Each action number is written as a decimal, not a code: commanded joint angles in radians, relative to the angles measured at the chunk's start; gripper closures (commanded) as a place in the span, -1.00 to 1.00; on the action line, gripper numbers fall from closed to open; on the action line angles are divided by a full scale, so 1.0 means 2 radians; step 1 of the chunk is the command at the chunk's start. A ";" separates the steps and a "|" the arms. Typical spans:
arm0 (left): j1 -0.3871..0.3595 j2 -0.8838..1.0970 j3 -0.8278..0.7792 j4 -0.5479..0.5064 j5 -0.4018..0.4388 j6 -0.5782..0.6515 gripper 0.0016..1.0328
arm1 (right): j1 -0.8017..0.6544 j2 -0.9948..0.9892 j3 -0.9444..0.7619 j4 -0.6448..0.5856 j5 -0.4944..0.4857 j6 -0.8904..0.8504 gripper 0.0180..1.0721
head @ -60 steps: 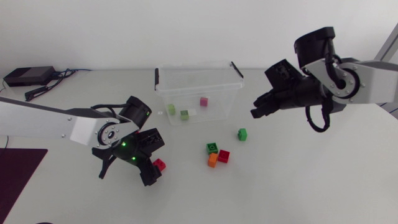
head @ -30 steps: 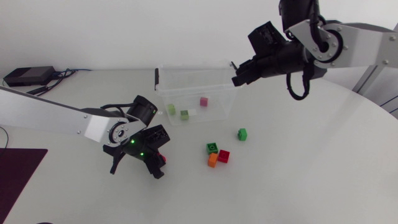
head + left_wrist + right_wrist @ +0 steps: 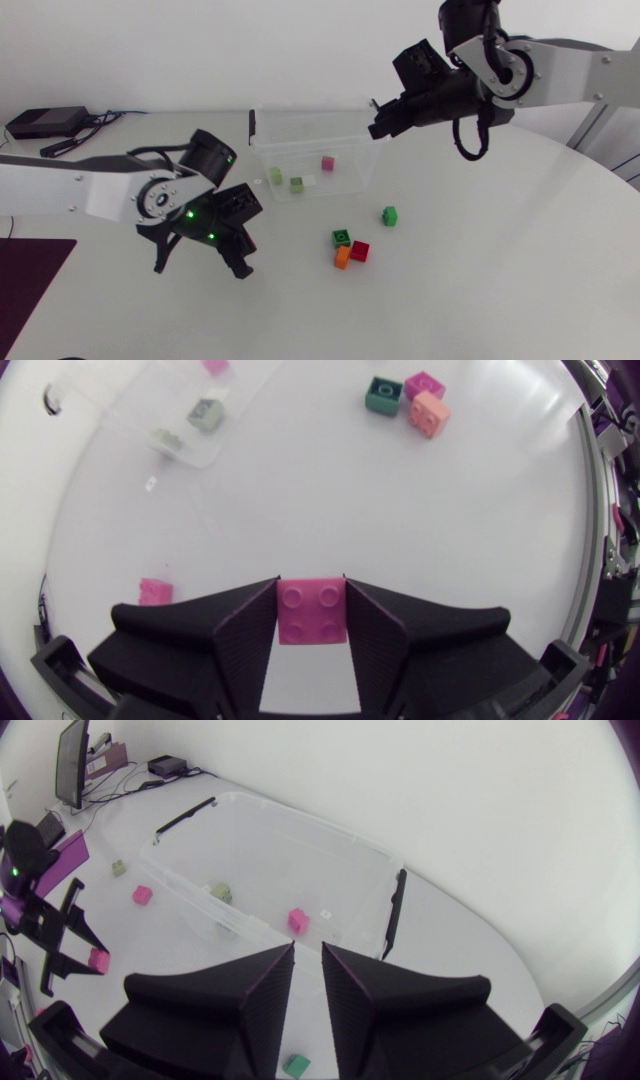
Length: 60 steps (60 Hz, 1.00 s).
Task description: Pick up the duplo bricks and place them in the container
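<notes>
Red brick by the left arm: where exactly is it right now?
The red brick is clamped between both fingers of the left end effector, left of the loose brick cluster and apart from the container.

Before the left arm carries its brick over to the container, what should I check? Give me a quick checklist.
1. Red brick clamped between both fingers of the left gripper: ok.
2. Brick lifted off the table: cannot tell.
3. Container open at the top: ok.
4. Right gripper empty: ok.
5. Drop zone free: probably not ok, since the right gripper hangs at the container's right end and may crowd the approach.
</notes>
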 commanded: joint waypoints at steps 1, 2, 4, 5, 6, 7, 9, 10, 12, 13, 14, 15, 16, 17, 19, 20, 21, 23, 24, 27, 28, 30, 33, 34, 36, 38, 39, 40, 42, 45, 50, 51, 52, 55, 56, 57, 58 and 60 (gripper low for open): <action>0.003 -0.040 0.054 -0.021 0.007 -0.012 0.41 | -0.008 -0.032 -0.031 -0.014 0.000 0.012 0.19; 0.002 -0.042 0.057 -0.022 0.006 -0.012 0.41 | -0.009 -0.036 -0.038 -0.016 0.000 0.012 0.09; 0.002 -0.048 0.078 -0.031 0.007 -0.012 0.41 | -0.012 -0.045 -0.049 -0.018 -0.001 0.012 -0.01; 0.002 -0.050 0.089 -0.034 0.007 -0.012 0.41 | -0.012 -0.049 -0.057 -0.019 0.000 0.013 -0.05; 0.002 -0.051 0.095 -0.035 0.007 -0.012 0.41 | -0.012 -0.053 -0.063 -0.019 0.000 0.013 -0.07; 0.002 -0.053 0.105 -0.035 0.007 -0.012 0.41 | -0.012 -0.058 -0.071 -0.019 0.000 0.013 -0.11; 0.003 -0.052 0.125 -0.035 0.007 -0.016 0.41 | -0.016 -0.065 -0.086 -0.019 0.000 0.013 -0.14; 0.003 -0.051 0.134 -0.035 0.007 -0.016 0.41 | -0.016 -0.068 -0.093 -0.018 0.000 0.014 -0.14; 0.003 -0.050 0.142 -0.034 0.007 -0.016 0.41 | -0.017 -0.073 -0.104 -0.016 0.000 0.014 -0.15; 0.003 -0.047 0.154 -0.029 0.007 -0.022 0.41 | -0.018 -0.075 -0.110 -0.016 0.000 0.014 -0.16; 0.003 -0.047 0.156 -0.029 0.007 -0.022 0.41 | -0.018 -0.077 -0.115 -0.016 0.000 0.014 -0.17; 0.003 -0.044 0.168 -0.019 0.007 -0.026 0.41 | -0.019 -0.078 -0.120 -0.015 0.000 0.013 -0.17; 0.003 -0.041 0.172 -0.015 0.008 -0.027 0.41 | -0.019 -0.081 -0.126 -0.015 0.000 0.013 -0.18; 0.003 -0.037 0.179 -0.008 0.008 -0.031 0.41 | -0.020 -0.081 -0.131 -0.015 0.000 0.012 -0.19; 0.003 -0.030 0.191 0.004 0.008 -0.037 0.41 | -0.022 -0.083 -0.139 -0.015 0.000 0.012 -0.20; 0.004 -0.024 0.197 0.008 0.008 -0.039 0.41 | -0.022 -0.083 -0.143 -0.016 -0.001 0.012 -0.20; 0.004 -0.018 0.204 0.011 0.008 -0.041 0.41 | -0.022 -0.084 -0.148 -0.016 -0.001 0.012 -0.20; 0.006 -0.009 0.216 0.014 0.008 -0.044 0.41 | -0.022 -0.085 -0.155 -0.016 -0.001 0.011 -0.20; 0.007 -0.003 0.224 0.017 0.008 -0.049 0.41 | -0.022 -0.086 -0.160 -0.015 -0.001 0.012 -0.20; 0.010 0.006 0.236 0.035 0.010 -0.053 0.41 | -0.024 -0.089 -0.170 -0.015 -0.001 0.012 -0.25; 0.010 0.009 0.238 0.039 0.011 -0.053 0.41 | -0.023 -0.090 -0.173 -0.015 -0.001 0.012 -0.26; 0.012 0.015 0.243 0.054 0.011 -0.054 0.41 | -0.023 -0.090 -0.179 -0.015 -0.001 0.012 -0.31; 0.015 0.027 0.255 0.070 0.012 -0.057 0.41 | -0.023 -0.089 -0.186 -0.014 -0.001 0.012 -0.36; 0.017 0.033 0.260 0.077 0.012 -0.057 0.40 | -0.024 -0.087 -0.189 -0.013 -0.001 0.013 -0.37; 0.018 0.041 0.266 0.085 0.012 -0.058 0.40 | -0.024 -0.081 -0.192 -0.009 -0.001 0.014 -0.39; 0.023 0.062 0.283 0.094 0.014 -0.062 0.40 | -0.025 -0.072 -0.195 -0.004 -0.001 0.018 -0.39; 0.025 0.069 0.290 0.098 0.014 -0.064 0.40 | -0.026 -0.068 -0.196 -0.002 -0.001 0.019 -0.39; 0.026 0.073 0.293 0.100 0.014 -0.065 0.40 | -0.028 -0.064 -0.196 -0.001 -0.001 0.021 -0.39; 0.029 0.089 0.306 0.103 0.016 -0.069 0.39 | -0.030 -0.053 -0.195 0.001 -0.002 0.024 -0.40; 0.030 0.109 0.321 0.108 0.018 -0.073 0.39 | -0.033 -0.037 -0.193 0.005 -0.004 0.027 -0.46; 0.031 0.130 0.331 0.130 0.018 -0.075 0.37 | -0.037 -0.012 -0.191 0.014 -0.004 0.028 -0.50; 0.031 0.137 0.335 0.133 0.018 -0.076 0.37 | -0.038 -0.005 -0.190 0.016 -0.004 0.029 -0.50; 0.031 0.141 0.339 0.134 0.018 -0.076 0.37 | -0.039 -0.002 -0.189 0.018 -0.004 0.030 -0.50; 0.033 0.154 0.348 0.140 0.018 -0.077 0.37 | -0.039 0.012 -0.189 0.025 -0.004 0.033 -0.50; 0.033 0.158 0.351 0.142 0.018 -0.078 0.37 | -0.039 0.017 -0.189 0.028 -0.004 0.034 -0.50; 0.033 0.161 0.353 0.142 0.018 -0.078 0.36 | -0.039 0.021 -0.189 0.029 -0.004 0.034 -0.50; 0.034 0.165 0.358 0.144 0.018 -0.079 0.36 | -0.039 0.026 -0.188 0.032 -0.004 0.035 -0.50; 0.036 0.172 0.364 0.147 0.018 -0.081 0.36 | -0.039 0.034 -0.186 0.034 -0.004 0.035 -0.50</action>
